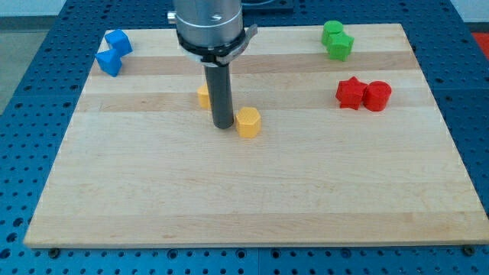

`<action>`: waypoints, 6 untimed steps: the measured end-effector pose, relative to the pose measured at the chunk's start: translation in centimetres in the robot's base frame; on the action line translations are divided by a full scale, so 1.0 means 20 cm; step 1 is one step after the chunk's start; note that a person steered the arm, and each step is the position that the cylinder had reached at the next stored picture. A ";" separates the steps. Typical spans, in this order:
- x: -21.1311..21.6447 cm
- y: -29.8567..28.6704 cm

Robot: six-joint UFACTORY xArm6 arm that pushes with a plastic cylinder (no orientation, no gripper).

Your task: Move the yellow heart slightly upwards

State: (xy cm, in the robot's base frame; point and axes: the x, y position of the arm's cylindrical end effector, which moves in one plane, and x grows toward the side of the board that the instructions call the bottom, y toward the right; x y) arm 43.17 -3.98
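A yellow block (203, 95), partly hidden behind my rod, sits left of the board's middle; its shape cannot be made out, it may be the yellow heart. A second yellow block (247, 122), hexagonal, lies just right of my tip (223, 126). My tip stands on the board between the two yellow blocks, touching or nearly touching the hexagonal one, and below-right of the hidden one.
Two blue blocks (113, 52) sit at the view's top left. Two green blocks (336, 40) sit at the top right. A red star (350, 93) and a red cylinder (377, 96) sit at the right. The wooden board (244, 198) ends on all sides.
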 end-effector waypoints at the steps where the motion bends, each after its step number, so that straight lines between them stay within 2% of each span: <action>1: 0.00 0.17; 3: 0.00 0.17; 4: -0.01 0.02; 5: -0.19 -0.29; 6: -0.37 -0.38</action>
